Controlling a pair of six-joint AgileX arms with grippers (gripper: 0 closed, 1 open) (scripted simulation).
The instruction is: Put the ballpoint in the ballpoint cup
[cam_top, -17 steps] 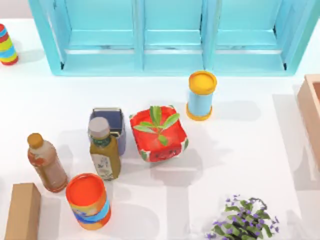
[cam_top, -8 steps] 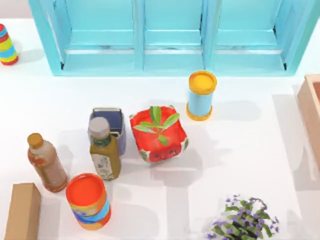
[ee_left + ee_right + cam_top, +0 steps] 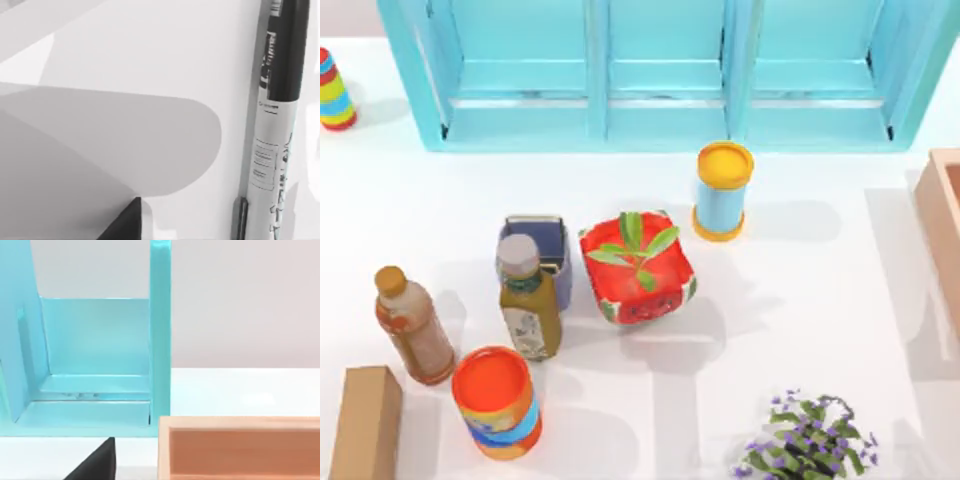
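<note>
Our left wrist view cuts off the ballpoint (image 3: 277,125) lying on the white table (image 3: 150,50); the ballpoint cup (image 3: 542,250) sits partly hidden behind a green bottle (image 3: 527,300).

1. Cup (image 3: 542,252) just left of plant pot (image 3: 638,268), behind a bottle (image 3: 527,300).
2. Cylinder (image 3: 722,190) right-behind the pot.
3. Shelf (image 3: 660,70) along the table's (image 3: 820,290) far edge.
4. Ballpoint (image 3: 277,120) flat on the table.

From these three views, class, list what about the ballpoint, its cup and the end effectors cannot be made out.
- Ballpoint: left wrist view; both ends cut off by the picture's edges, its place on the table unknown.
- Ballpoint cup: top view; the green-labelled bottle hides its near side.
- Left end effector and right end effector: wrist views; only a dark tip each, cut by the edge.
</note>
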